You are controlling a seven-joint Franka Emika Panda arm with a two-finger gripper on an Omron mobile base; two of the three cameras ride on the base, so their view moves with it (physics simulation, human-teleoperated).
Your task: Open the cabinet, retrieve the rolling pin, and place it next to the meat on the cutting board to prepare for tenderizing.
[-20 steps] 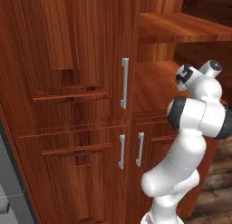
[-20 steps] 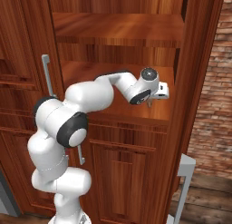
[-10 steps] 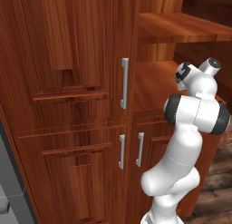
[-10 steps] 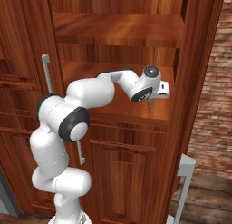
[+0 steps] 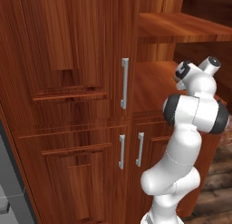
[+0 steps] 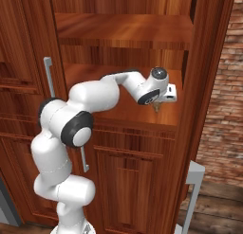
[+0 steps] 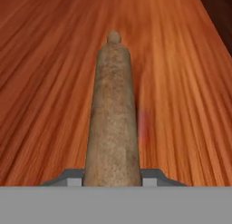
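**A:** Hand view first, nearest stuff: the two dark finger tips (image 7: 72, 177) sit tight against either side of the rolling pin (image 7: 112, 114), which runs straight away from the camera to its little knob at the far end. It's lying on a reddish wood shelf (image 7: 50, 82), grain running the same way as the pin. Nothing else on the shelf around it that I can spot, just a faint reddish smudge on the wood beside the pin.

**B:** So the claw's got it?

**A:** Yep, jaws squeezed in on the pin near its close end, one pad per side. Can't tell whether the pin is lifted or resting on the board under it.

**B:** Where's that in the bigger picture?

**A:** Right base view: the white arm reaches from lower left up into the open section of the cabinet (image 6: 209, 62), and the gripper (image 6: 156, 106) points down at the lower shelf, near its front right part. There's a second shelf (image 6: 123, 31) above it. The hand blocks most of the pin from there. A closed door with a long silver bar handle (image 6: 48, 76) is off to the left, and a brick wall (image 6: 223, 95) shows past the cabinet on the right.

**B:** Left base view?

**A:** Arm's elbow is in the way of the shelf. You get the closed tall door (image 5: 68, 60), and the shorter doors (image 5: 90, 168) with short handles below.
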